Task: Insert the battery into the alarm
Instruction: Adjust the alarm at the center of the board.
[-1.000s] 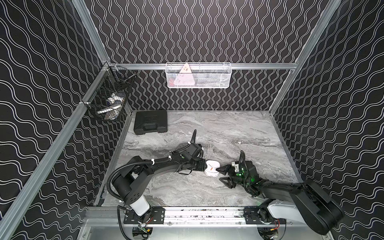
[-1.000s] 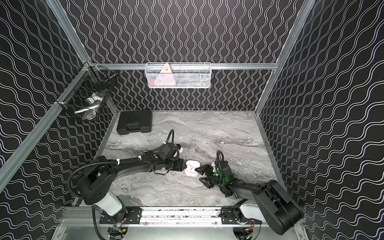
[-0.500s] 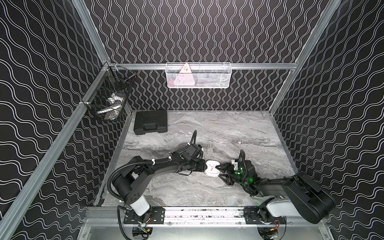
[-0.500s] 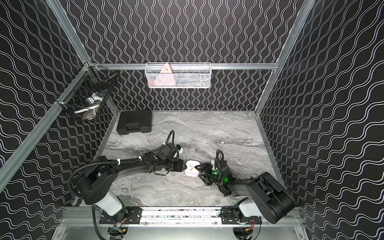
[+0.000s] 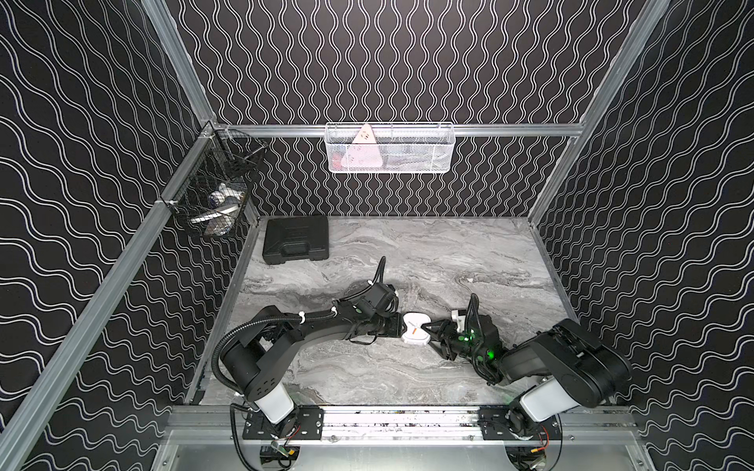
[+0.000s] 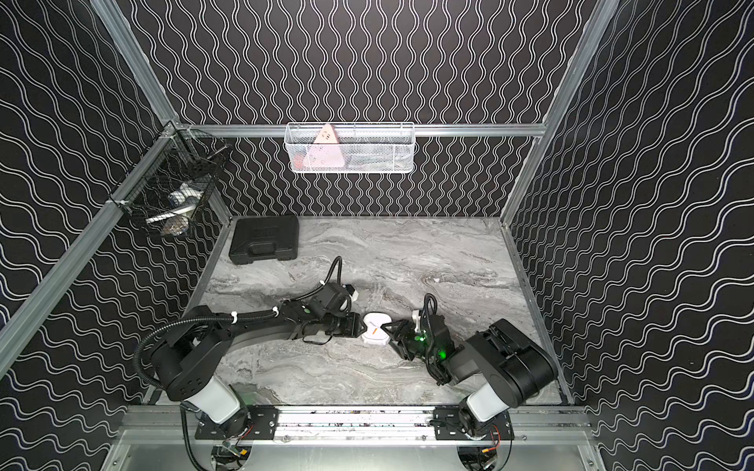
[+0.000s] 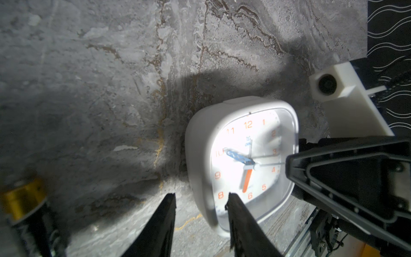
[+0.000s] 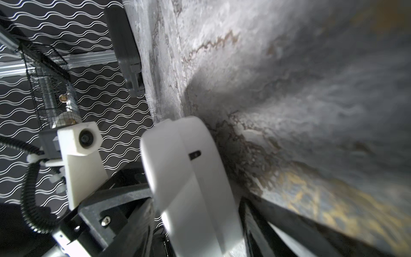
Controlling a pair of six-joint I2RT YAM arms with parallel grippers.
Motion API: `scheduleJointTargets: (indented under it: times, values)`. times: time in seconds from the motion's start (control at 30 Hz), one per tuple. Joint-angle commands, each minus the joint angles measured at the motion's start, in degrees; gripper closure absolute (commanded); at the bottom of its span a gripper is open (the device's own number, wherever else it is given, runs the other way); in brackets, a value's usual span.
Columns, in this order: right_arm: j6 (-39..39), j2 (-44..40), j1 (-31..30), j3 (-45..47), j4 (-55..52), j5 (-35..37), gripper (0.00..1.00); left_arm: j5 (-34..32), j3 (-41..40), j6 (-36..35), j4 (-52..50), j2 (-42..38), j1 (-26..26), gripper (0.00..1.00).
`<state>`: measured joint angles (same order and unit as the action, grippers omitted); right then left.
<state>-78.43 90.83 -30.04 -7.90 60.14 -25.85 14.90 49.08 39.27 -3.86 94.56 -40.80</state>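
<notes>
Alarm (image 5: 414, 333) mid desk (image 5: 428, 261). Left gripper (image 7: 200, 194) jaws parted astride its rim; right gripper (image 5: 426, 335) jaws flank it, grip unclear. Probably light, slick plastic: pinch face-and-back. Battery (image 7: 26, 211) lies beside left gripper.

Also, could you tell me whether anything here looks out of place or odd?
Yes: the alarm clock is face up between the jaws of the right gripper, so its back is turned towards the table. The battery rests loose on the table beside the left gripper, in neither gripper's jaws.
</notes>
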Motion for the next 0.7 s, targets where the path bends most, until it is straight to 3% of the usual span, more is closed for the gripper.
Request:
scheduleJointTargets:
  times: [0.0,0.4,0.67]
  values:
    - [-1.3,3.8,-0.1,0.8,5.4,-0.6,0.37,-0.2,0.1,1.0,0.5,0.1,0.0,0.56]
    - [-7.1,18.5,-0.1,3.3,26.5,-1.0,0.54,-0.7,0.3,0.6,-0.5,-0.6,0.0,0.49]
    - [-5.6,14.4,-0.1,2.7,21.1,-1.4,0.6,-3.0,0.2,0.0,-0.6,-3.5,0.0,0.4]
